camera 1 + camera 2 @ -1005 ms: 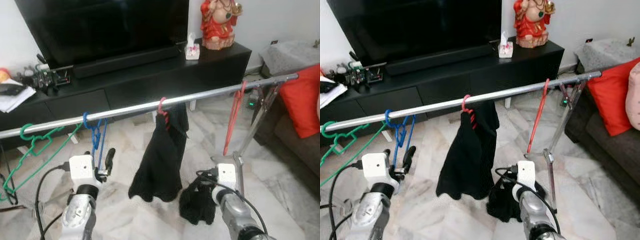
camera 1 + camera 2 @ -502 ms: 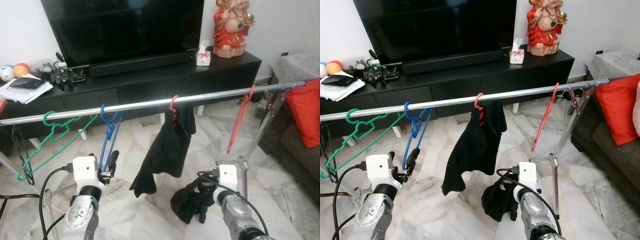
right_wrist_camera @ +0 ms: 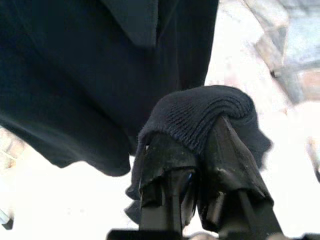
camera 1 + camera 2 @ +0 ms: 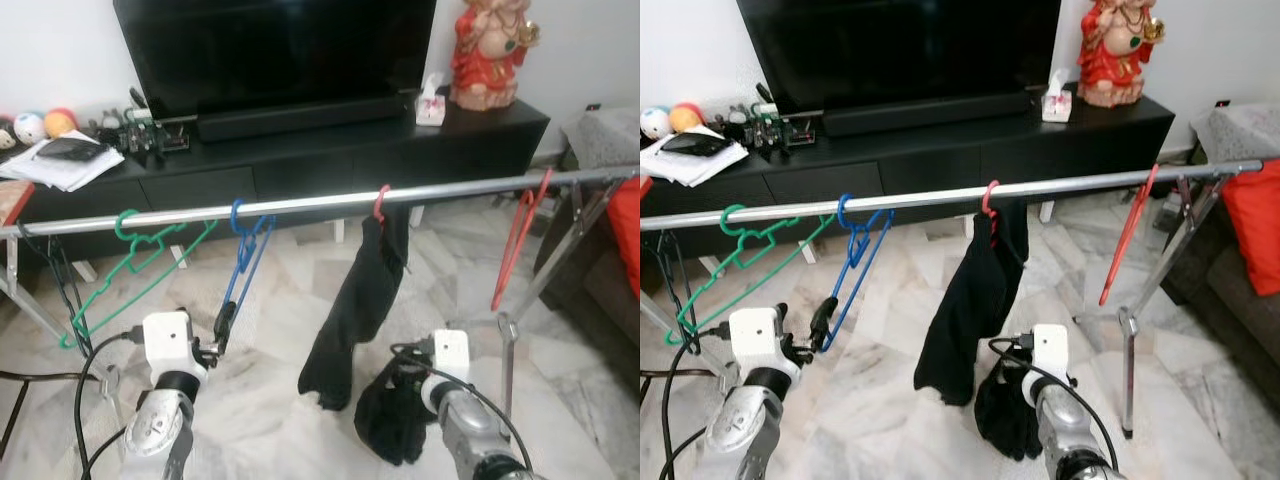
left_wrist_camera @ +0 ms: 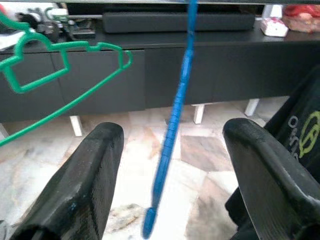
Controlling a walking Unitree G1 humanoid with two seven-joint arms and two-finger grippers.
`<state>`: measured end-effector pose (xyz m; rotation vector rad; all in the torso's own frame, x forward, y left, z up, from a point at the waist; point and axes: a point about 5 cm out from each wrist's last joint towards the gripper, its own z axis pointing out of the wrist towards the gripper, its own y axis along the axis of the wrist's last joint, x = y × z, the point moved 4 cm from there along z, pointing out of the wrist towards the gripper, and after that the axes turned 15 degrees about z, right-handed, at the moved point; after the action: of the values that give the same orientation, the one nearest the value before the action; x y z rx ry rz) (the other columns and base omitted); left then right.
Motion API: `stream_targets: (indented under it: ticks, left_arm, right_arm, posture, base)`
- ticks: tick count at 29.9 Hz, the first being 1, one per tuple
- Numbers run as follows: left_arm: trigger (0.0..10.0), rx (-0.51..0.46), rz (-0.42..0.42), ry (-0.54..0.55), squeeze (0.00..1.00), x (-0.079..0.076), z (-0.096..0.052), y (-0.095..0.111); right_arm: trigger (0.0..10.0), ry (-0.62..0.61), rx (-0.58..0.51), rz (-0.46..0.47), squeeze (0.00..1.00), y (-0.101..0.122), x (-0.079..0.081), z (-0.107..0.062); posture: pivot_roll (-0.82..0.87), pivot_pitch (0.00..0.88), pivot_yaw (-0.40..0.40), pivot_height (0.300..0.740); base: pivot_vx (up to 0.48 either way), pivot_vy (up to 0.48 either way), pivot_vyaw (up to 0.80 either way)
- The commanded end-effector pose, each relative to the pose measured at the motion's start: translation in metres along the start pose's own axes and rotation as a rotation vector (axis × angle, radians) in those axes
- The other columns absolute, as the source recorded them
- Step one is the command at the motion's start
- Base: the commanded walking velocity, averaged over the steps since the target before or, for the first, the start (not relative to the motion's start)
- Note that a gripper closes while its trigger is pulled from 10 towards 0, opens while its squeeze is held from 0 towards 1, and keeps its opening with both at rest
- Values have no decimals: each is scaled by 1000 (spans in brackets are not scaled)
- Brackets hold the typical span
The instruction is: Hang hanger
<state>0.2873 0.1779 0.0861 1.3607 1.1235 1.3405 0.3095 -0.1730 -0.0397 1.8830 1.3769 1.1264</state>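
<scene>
A silver rail (image 4: 300, 204) crosses in front of me at chest height. On it hang a green hanger (image 4: 130, 262), a blue hanger (image 4: 243, 262), a red hanger carrying a black garment (image 4: 362, 300), and a bare red hanger (image 4: 515, 240) near the right end. My left gripper (image 4: 222, 325) is open just below the blue hanger's lower end. In the left wrist view the blue hanger (image 5: 177, 115) hangs ahead, between the two fingers (image 5: 85, 185). My right gripper (image 3: 192, 137) is shut on a dark knit cloth (image 3: 200, 110), which hangs low beside the black garment (image 4: 395, 420).
Behind the rail a black TV stand (image 4: 300, 165) bears a TV (image 4: 270, 50), a red statue (image 4: 490, 45), a tissue box (image 4: 430, 105) and papers (image 4: 65, 165). The rack's leg (image 4: 540, 285) stands at right, near a sofa with a red cushion (image 4: 630, 225). Cables trail at lower left.
The whole picture has shifted rightward as the camera moved, bringing the rack's left end into view. The black garment swings on the rail. Both grippers have moved but keep their hold.
</scene>
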Motion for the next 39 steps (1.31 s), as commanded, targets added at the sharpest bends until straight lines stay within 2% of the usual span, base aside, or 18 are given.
stream_targets:
  ticks: [1, 19, 39]
  left_arm:
    - [10000, -16, -9, -18, 0, -4, 2, 6]
    - [10000, -17, -46, -135, 0, -22, 2, 11]
    - [10000, -11, -55, -140, 0, -23, 2, 12]
  right_arm:
    - [10000, -3, -6, -10, 0, 4, -1, 1]
    - [10000, -4, 1, -11, 0, 2, -2, 0]
    - [10000, -11, 14, -9, 0, -1, -5, 0]
  posture:
    - [-133, 0, 56, 740]
    - [-130, 0, 55, 740]
    - [-131, 0, 56, 740]
  base:
    - [0, 0, 0]
    - [0, 0, 0]
    - [293, 0, 0]
